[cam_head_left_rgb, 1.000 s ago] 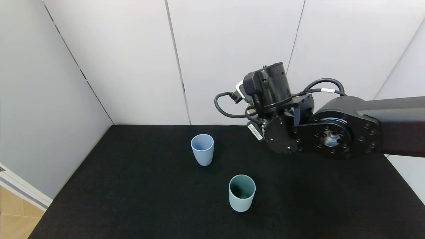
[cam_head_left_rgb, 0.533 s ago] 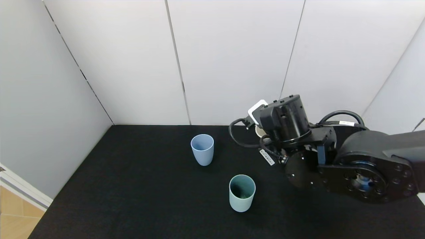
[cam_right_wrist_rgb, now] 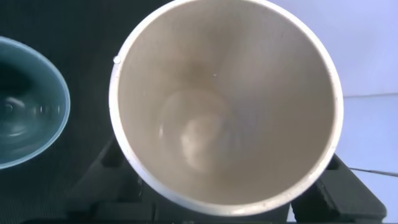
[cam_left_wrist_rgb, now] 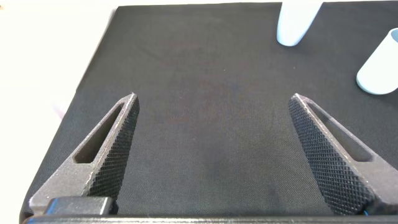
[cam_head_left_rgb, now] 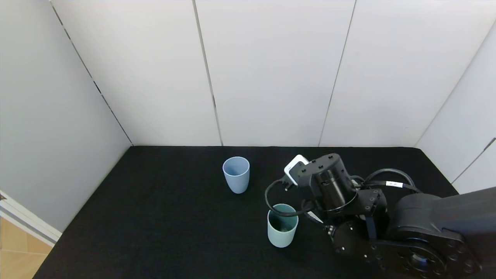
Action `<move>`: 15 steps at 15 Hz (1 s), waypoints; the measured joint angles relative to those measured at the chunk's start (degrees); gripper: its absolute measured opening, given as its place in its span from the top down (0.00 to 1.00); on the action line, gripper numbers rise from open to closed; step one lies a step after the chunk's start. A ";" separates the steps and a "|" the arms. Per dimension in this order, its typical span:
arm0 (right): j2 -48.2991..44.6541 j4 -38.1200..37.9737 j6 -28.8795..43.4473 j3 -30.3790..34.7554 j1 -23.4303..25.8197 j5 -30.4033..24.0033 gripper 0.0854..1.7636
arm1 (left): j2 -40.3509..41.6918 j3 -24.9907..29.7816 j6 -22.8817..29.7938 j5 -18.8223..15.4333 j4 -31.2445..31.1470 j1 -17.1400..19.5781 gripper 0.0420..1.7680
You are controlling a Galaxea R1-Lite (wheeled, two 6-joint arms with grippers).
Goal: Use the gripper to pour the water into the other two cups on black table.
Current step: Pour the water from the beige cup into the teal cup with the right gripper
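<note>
Cream cup (cam_right_wrist_rgb: pixel 227 106) held beside green cup (cam_head_left_rgb: pixel 282 225).

I find no legible text, brand, number or sign in any view. Two small white labels show in my head camera: one on the black cable (cam_head_left_rgb: pixel 394 184) at about 3 o'clock from the right arm's wrist (cam_head_left_rgb: pixel 329 186), and a sliver of another (cam_head_left_rgb: pixel 316 217) under that wrist at about 6 o'clock; any print on either is too small to read. Neither the cups nor the black table (cam_head_left_rgb: pixel 155 217) carry markings I can make out.
</note>
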State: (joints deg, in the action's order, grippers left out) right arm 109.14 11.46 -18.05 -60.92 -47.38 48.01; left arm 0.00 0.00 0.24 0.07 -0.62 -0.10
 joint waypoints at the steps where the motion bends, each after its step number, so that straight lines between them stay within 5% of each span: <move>1: 0.56 0.63 -0.90 0.22 -0.33 0.17 0.30 | 0.00 0.00 0.00 0.00 0.00 0.00 0.03; 15: 6.38 22.21 -27.65 6.31 -0.77 3.12 0.30 | 0.00 0.00 -0.02 0.00 0.02 0.00 0.03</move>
State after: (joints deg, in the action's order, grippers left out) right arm 115.52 33.67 -45.70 -54.60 -48.15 51.13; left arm 0.00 0.00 0.22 0.07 -0.60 -0.10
